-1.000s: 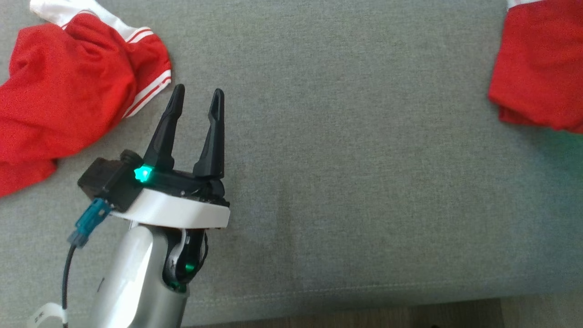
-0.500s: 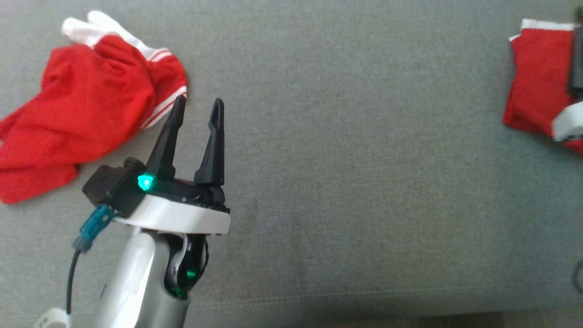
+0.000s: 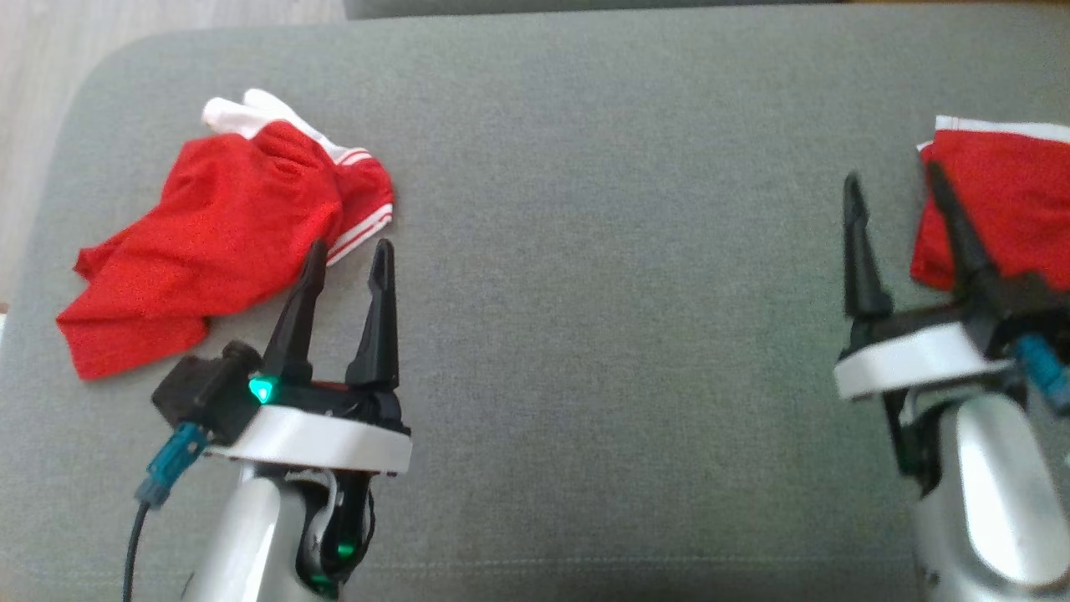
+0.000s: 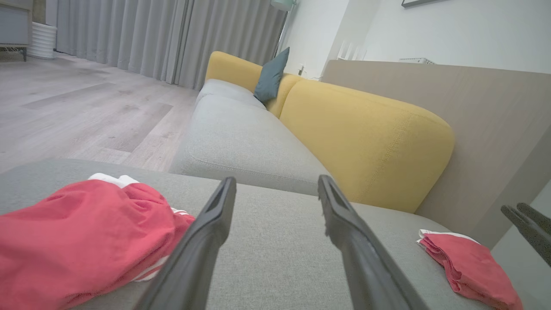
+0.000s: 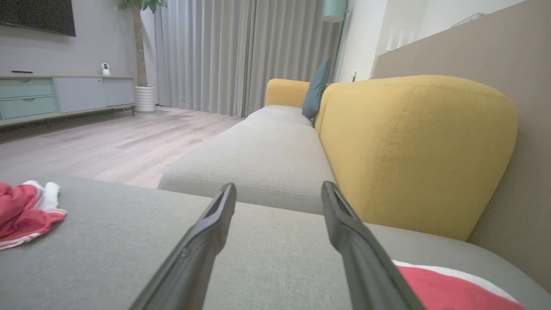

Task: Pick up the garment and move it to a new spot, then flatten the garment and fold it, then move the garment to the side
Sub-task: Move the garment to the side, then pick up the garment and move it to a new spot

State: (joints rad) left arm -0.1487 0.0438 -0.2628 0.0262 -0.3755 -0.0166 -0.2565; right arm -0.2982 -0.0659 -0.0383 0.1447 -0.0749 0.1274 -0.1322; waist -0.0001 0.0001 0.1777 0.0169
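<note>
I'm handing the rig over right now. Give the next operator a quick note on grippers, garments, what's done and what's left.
Left gripper: open, empty, over the gray cushion beside the crumpled red garment.
Right gripper: open, empty, beside the folded red garment at the right edge.
Done: that one looks folded and set aside.
Left: move, flatten, fold, set aside the crumpled one.

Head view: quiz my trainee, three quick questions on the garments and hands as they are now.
1. True or false: the left hand grips the crumpled red garment.
2. The folded red garment lies nearest to: A) the right hand; B) the left hand; C) a yellow basket.
3. Fill in: both hands' jaws stand ___.

Key: 1 false, the left hand is open and holds nothing. 2 A. 3 open.
</note>
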